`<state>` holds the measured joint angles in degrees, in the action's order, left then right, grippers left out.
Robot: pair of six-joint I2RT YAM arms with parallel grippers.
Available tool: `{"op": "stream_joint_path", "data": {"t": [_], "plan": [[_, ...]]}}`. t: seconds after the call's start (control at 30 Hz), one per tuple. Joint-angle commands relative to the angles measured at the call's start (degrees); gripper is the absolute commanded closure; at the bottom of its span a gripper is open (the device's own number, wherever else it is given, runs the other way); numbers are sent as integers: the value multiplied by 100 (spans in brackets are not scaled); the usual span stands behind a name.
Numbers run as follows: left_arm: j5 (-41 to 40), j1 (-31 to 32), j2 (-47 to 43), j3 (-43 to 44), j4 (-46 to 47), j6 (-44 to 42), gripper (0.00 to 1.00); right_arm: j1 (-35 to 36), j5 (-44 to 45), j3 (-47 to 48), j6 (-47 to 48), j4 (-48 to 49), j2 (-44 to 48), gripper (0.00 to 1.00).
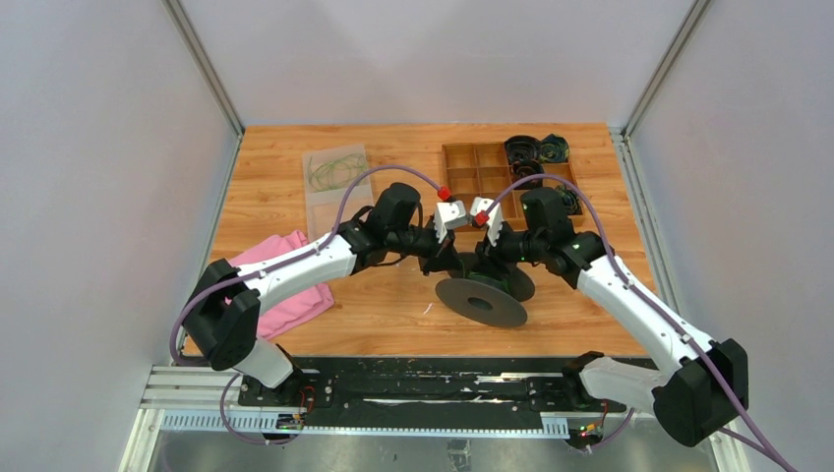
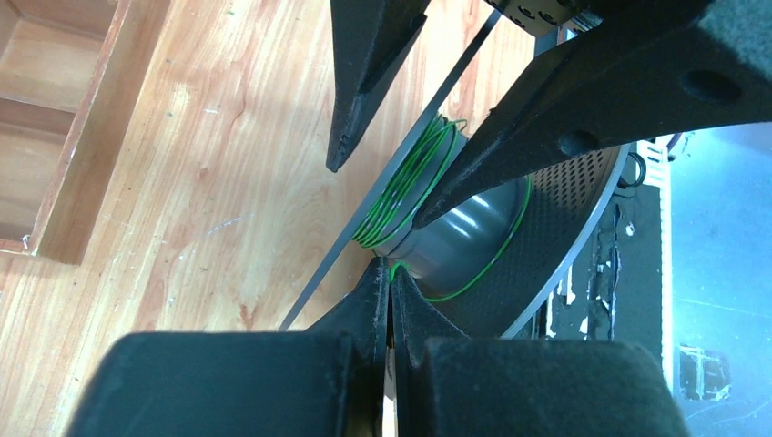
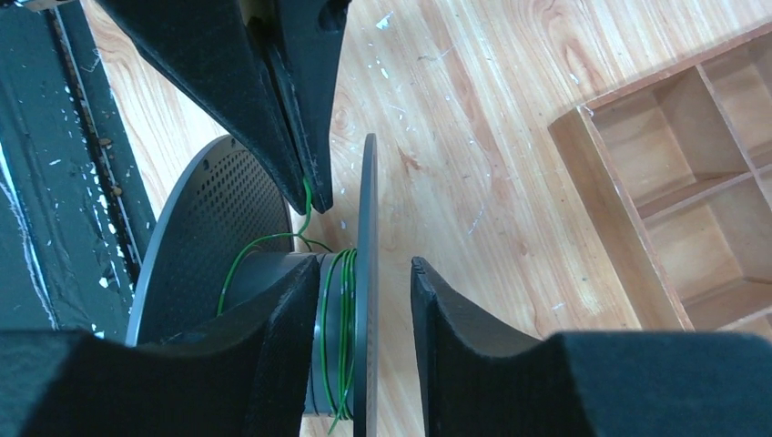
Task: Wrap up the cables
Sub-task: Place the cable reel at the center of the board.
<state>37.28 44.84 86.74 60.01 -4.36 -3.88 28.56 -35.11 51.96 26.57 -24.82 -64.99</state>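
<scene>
- The spool [image 1: 482,298] rests tilted on the table [image 1: 384,320], at the front centre between the two arms. Both wrists close in on it from opposite sides, so each can reach the channel between its flanges.
- The cable [image 2: 403,185] is partly wound. Several green turns lie on the grey hub [image 2: 464,241], packed against one flange [image 3: 367,228]. One loose loop crosses the bare hub towards the perforated flange [image 3: 196,228].
- The left gripper [image 2: 390,284] has its fingers pressed together, clamped on the free run of the cable just off the hub. This pinch probably keeps the strand taut so the laid turns do not spring off.
- The right gripper [image 3: 364,264] has its jaws apart and holds nothing.
  - It straddles the flange beside the windings. One finger sits inside the channel against the hub; the other sits outside with a visible gap to the flange.
  - This position suits either steadying the spool or taking over the strand; which one cannot be told.
- Risk: the wire is thin and likely springy. If the pinch slackens, the loose loop could widen and turns could slide along the hub.
- A bag [image 1: 334,177] holding more green cable, a wooden tray [image 1: 446,169] and a pink cloth [image 1: 290,280] lie well apart from the spool, out of the working area.
</scene>
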Motion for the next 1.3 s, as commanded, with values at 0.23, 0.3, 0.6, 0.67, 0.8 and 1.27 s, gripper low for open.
{"op": "stream_joint_path", "data": {"t": [0.23, 0.3, 0.6, 0.67, 0.8, 1.27], "plan": [[-69, 145, 11, 169, 424, 378, 100, 250, -155, -137, 10, -6, 304, 54], [-45, 179, 46, 141, 518, 476, 100, 254, -240, -402, -186, 321, 290, 53], [21, 201, 85, 29, 741, 767, 100, 287, -310, -844, -543, 1071, 157, 53], [58, 201, 72, 8, 760, 788, 100, 309, -234, -895, -482, 1113, 146, 53], [113, 201, 36, -83, 864, 831, 100, 314, -165, -949, -330, 1084, 173, 55], [366, 201, 51, -143, 1029, 901, 100, 317, 241, -862, 229, 788, 367, 74]]}}
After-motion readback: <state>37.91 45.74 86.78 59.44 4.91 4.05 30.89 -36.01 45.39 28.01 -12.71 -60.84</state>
